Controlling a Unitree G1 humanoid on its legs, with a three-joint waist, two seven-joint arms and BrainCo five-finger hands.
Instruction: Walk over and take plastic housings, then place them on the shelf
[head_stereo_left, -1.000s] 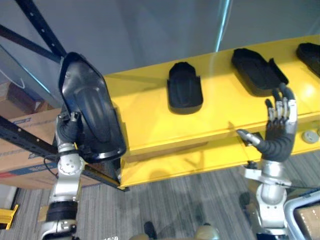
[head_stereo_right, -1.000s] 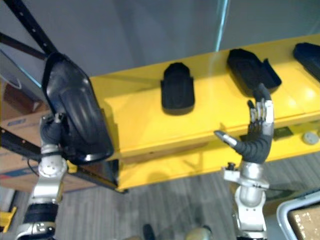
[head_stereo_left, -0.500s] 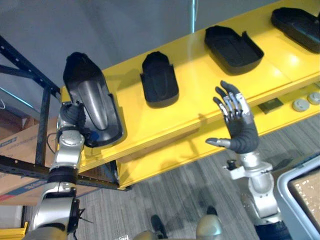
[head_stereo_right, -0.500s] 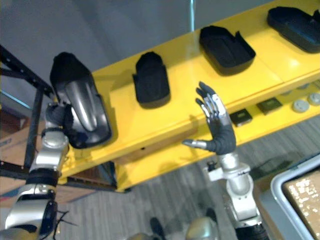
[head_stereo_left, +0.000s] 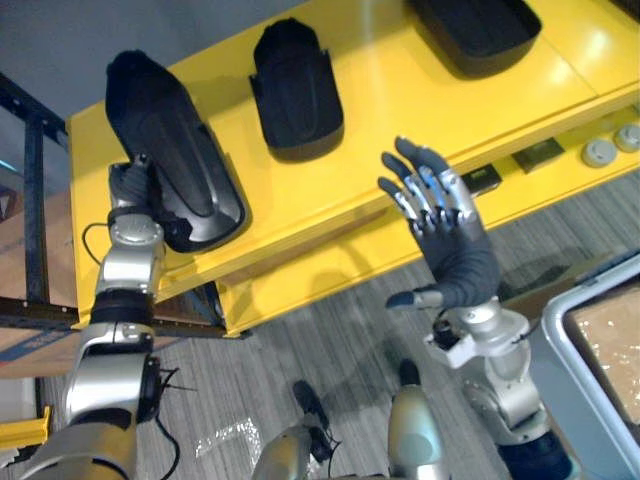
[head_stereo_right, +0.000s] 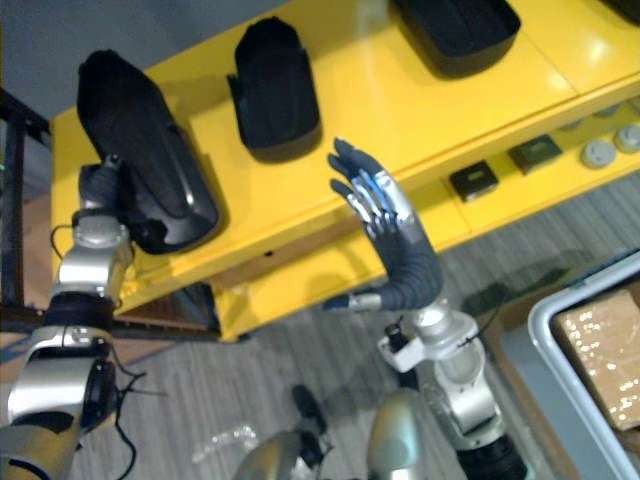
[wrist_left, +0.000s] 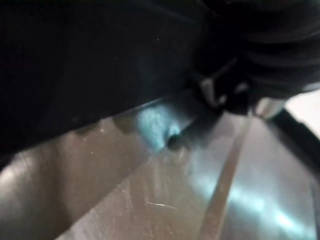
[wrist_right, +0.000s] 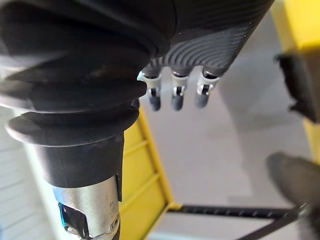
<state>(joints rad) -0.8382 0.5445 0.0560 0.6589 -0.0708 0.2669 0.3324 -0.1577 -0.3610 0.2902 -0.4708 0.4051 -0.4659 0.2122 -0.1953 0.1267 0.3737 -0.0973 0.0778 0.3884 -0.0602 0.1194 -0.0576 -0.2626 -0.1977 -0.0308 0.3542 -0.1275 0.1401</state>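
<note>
On the yellow shelf (head_stereo_left: 400, 110), a black housing (head_stereo_left: 170, 140) meets the left hand (head_stereo_left: 132, 186), grip unclear; right hand (head_stereo_left: 455, 255) splayed.

Shelf (head_stereo_left: 400, 110) top is bare btwn mid housing (head_stereo_left: 295, 90) and far housing (head_stereo_left: 480, 30), the widest gap. My right hand (head_stereo_left: 450, 250) hangs in front of the shelf edge, fingers spread, touching nothing. Left end is tight: my left hand (head_stereo_left: 130, 185) is at the big housing (head_stereo_left: 165, 150), w/ black rack post (head_stereo_left: 35, 200) just beside. Grey bin (head_stereo_left: 585, 340) crowds lower right.

Silver-grey arms (head_stereo_left: 125, 290), ribbed dark wrists, silver fingers (head_stereo_left: 432, 188) (dark-tipped)
</note>
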